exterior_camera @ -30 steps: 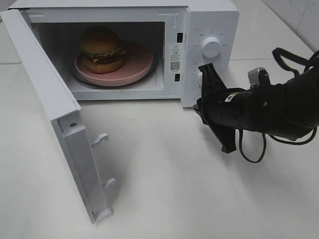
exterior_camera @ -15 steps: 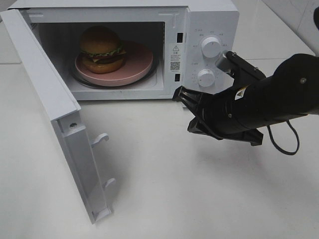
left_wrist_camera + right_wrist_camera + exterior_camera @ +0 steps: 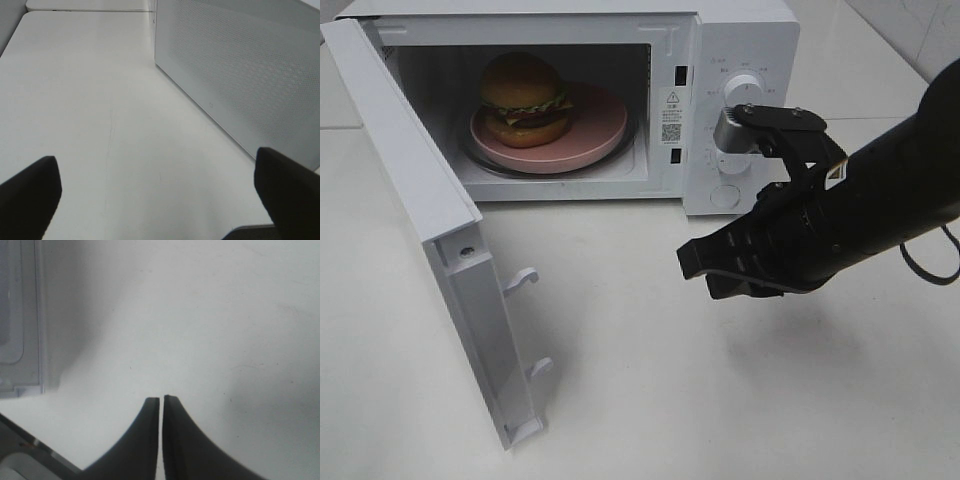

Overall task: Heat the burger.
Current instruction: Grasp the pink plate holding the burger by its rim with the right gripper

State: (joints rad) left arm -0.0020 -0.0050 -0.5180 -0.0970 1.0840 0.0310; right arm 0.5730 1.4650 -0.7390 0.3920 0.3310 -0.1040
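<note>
Right wrist view: the right gripper hangs over the bare table. Its jaws are pinched almost together on nothing, probably so it can serve as a blunt pusher. Ahead of its tips and off to one side, the door stands swung wide. In the head view, inside the microwave, the burger sits on the pink plate, already loaded. The left gripper is spread wide and empty.
</note>
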